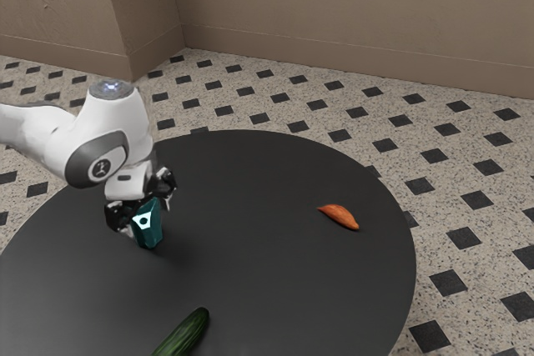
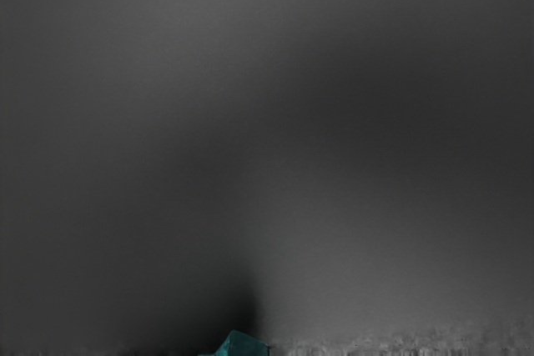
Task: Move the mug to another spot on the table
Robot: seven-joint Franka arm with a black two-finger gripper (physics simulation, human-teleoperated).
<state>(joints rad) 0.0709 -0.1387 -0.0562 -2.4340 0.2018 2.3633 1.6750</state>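
A small teal mug (image 1: 150,228) stands right under my hand, at the exterior view's left part of the round black table (image 1: 275,273). My black gripper (image 1: 143,219) is open around the mug, just above the tabletop. In the wrist view a teal corner of the mug (image 2: 239,345) shows close under the hand, against the dark table surface (image 2: 334,164).
An orange carrot-like piece (image 1: 340,216) lies toward the table's right side in the exterior view. A green cucumber (image 1: 183,335) lies near the front edge. Tiled floor and beige walls surround the table.
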